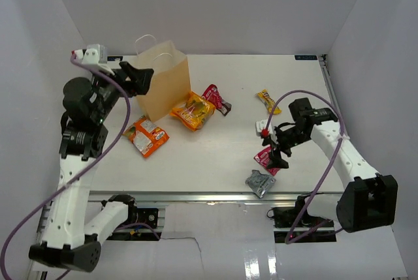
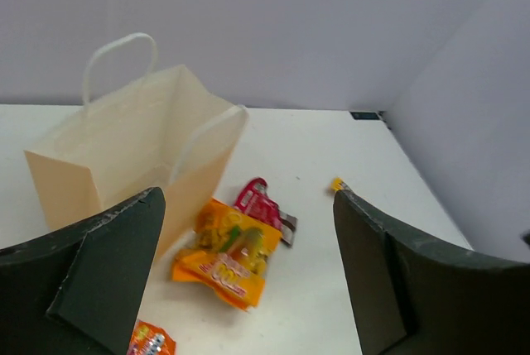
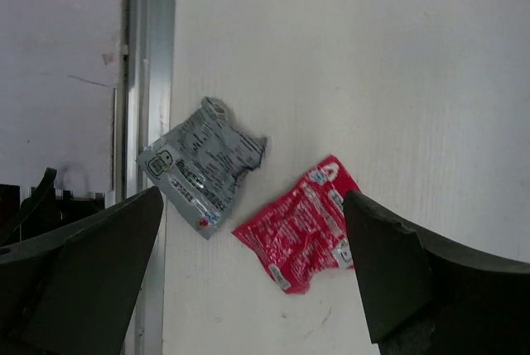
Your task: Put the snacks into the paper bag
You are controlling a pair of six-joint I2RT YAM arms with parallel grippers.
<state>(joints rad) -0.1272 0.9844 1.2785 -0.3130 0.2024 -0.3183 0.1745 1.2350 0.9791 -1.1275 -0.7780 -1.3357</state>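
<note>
Bag (image 1: 163,84): upright at far left of surface (image 1: 222,153), mouth up, long axis vertical. All six snacks lie outside: orange (image 1: 145,138), orange-yellow (image 1: 193,111), red (image 1: 215,99) beside it; yellow (image 1: 268,100), pink (image 1: 266,160), silver (image 1: 260,183) well to its right. Step, likely: pickup; right jaws, wide, above pink, need to descend and close. Left jaws wide, empty, beside bag.

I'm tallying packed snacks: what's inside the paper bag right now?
From the left wrist view, only the bare inner walls of the paper bag show, with nothing visible against them. Its floor is hidden below the near wall, so whether anything lies at the bottom cannot be told.
</note>
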